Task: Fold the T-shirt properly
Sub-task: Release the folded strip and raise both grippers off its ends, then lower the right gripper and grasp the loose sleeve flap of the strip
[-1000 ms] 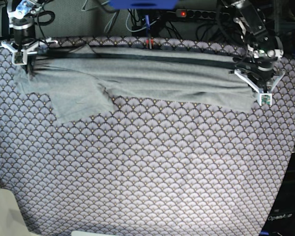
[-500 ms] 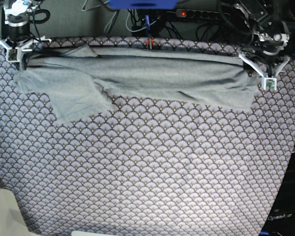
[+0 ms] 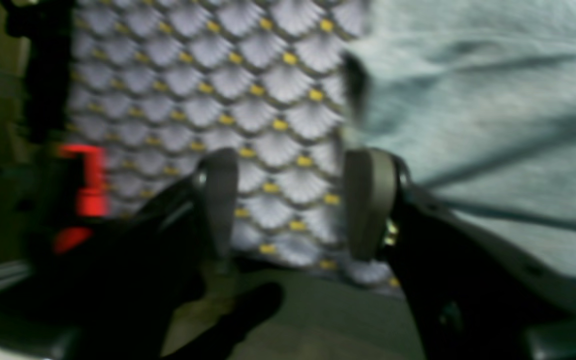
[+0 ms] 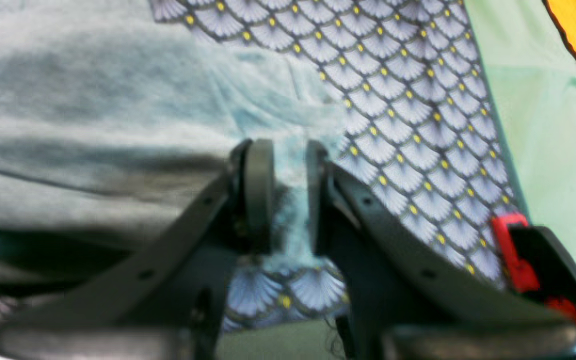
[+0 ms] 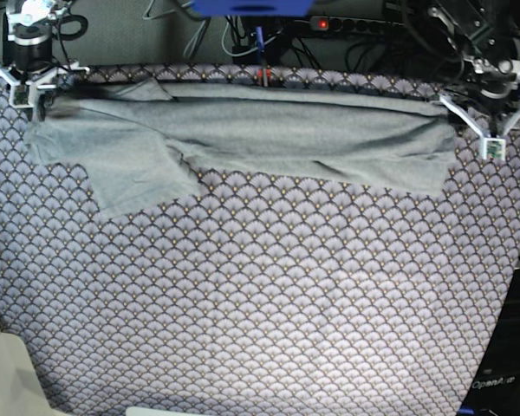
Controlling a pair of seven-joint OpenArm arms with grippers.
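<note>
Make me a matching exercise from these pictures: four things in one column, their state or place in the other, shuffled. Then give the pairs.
Things:
1. T-shirt
2. left hand
3. right hand
4. patterned cloth

States or places:
A. open, with only patterned cloth between its fingers
B. covers the whole table
C. lies in a long band across the far edge
D. narrow gap with grey fabric in it

Pairs: 1-C, 2-A, 3-D, 4-B
</note>
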